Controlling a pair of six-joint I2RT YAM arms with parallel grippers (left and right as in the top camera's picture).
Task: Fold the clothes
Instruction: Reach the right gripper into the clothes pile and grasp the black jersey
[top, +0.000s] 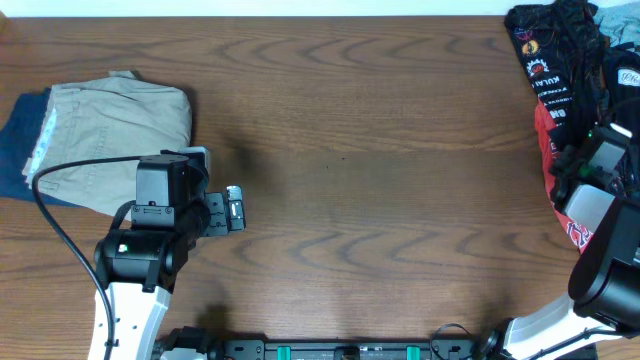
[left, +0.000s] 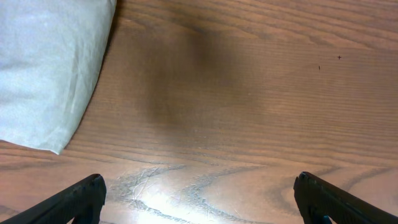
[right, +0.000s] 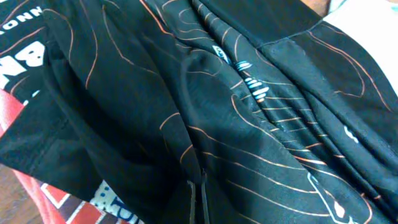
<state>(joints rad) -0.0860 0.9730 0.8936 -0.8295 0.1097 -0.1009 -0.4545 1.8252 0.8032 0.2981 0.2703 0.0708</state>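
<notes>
Right gripper (right: 198, 184) is clamped on a thin fold of the black jersey (right: 155, 112), so lifting could let it slip free.

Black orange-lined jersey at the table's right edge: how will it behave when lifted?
Probably floppy: the black jersey with thin orange contour lines lies in deep soft folds, so it should sag and drape. Looks thin, likely light. Red cloth beneath it may drag along.
</notes>
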